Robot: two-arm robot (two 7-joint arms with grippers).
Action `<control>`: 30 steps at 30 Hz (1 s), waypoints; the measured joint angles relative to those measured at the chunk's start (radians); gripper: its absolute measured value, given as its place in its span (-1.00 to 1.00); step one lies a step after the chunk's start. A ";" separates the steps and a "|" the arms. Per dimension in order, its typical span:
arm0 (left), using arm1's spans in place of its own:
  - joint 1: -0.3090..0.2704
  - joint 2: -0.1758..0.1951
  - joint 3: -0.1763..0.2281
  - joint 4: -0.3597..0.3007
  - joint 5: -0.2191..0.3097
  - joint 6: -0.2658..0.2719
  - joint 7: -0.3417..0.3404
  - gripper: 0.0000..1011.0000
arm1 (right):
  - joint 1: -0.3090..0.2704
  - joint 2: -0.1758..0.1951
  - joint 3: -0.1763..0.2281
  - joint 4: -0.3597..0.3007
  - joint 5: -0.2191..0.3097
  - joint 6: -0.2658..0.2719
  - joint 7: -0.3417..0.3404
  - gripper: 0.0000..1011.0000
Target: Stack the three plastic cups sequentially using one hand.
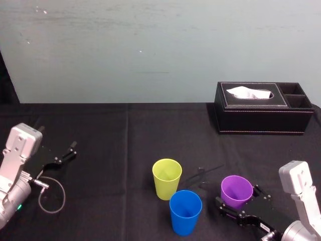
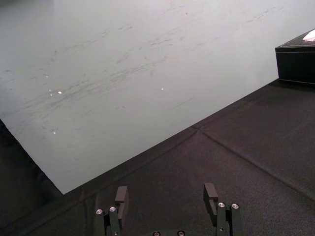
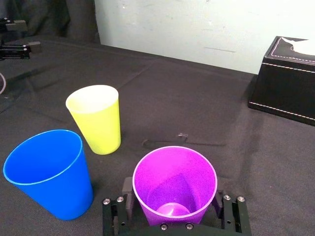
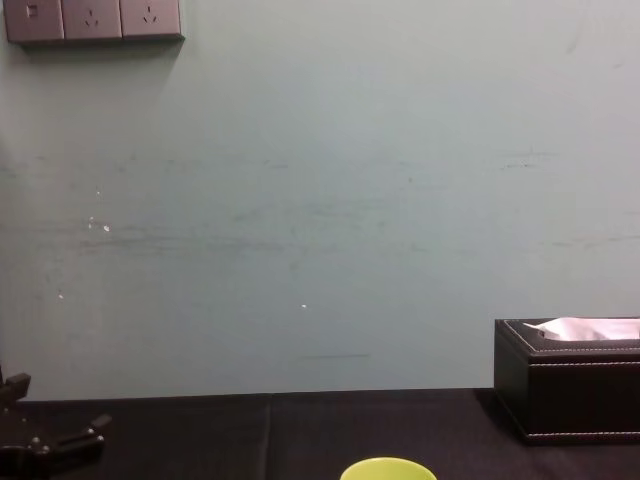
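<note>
Three plastic cups stand upright and apart on the black cloth. The yellow-green cup is farthest back, and its rim shows in the chest view. The blue cup stands just in front of it. To their right is the purple cup, resting on the cloth between the fingers of my right gripper. Both fingers stand open on either side of it. My left gripper is parked open at the far left, holding nothing.
A black leather tissue box sits at the back right near the wall. A loop of grey cable lies by the left arm. Bare cloth stretches between the cups and the wall.
</note>
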 joint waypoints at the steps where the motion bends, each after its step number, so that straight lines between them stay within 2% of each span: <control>1: 0.000 0.000 0.000 0.000 0.000 0.000 0.000 0.98 | 0.000 0.000 0.000 0.000 0.000 0.000 0.000 0.84; 3: 0.000 0.000 0.000 0.000 0.000 0.000 0.000 0.98 | 0.000 0.000 0.000 0.000 0.000 0.000 0.000 0.80; 9: 0.000 0.000 0.000 0.000 0.000 0.000 0.000 0.98 | -0.001 0.001 0.000 -0.001 0.001 0.000 -0.001 0.50; 11: 0.000 0.000 0.000 0.000 0.000 0.000 0.000 0.98 | -0.001 0.001 0.000 -0.001 0.001 0.000 -0.001 0.46; 23: 0.000 0.000 0.000 0.000 0.000 0.000 0.000 0.98 | 0.014 0.012 0.004 -0.008 0.001 0.006 0.019 0.45; 30: 0.000 0.000 0.000 0.000 0.000 0.000 0.000 0.98 | 0.072 0.015 0.005 -0.022 0.014 0.066 0.027 0.45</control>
